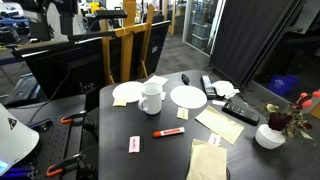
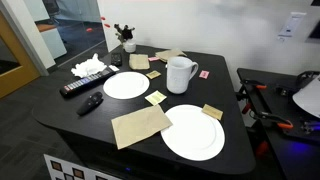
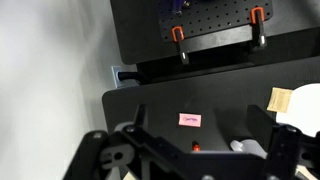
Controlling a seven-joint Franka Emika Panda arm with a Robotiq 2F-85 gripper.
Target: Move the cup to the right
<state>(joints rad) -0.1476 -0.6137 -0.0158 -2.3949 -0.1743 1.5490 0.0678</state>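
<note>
The cup (image 1: 151,97) is a white mug with a side handle. It stands upright on the black table (image 1: 120,130) between two flat white plates, and also shows in an exterior view (image 2: 180,74). It is partly in the wrist view. My gripper (image 3: 203,112) shows in the wrist view and in an exterior view. It is open and empty, high above the table, over a pink label (image 3: 189,120) and a red marker (image 3: 195,148). The arm shows in an exterior view.
White plates (image 1: 127,93) (image 1: 188,97) flank the cup. A crumpled white tissue (image 1: 270,136), a remote (image 1: 240,110), brown napkins (image 1: 208,160), sticky notes and the red marker (image 1: 168,132) lie about. A flower vase (image 2: 128,40) stands at a corner. Orange clamps (image 3: 180,35) sit on a neighbouring bench.
</note>
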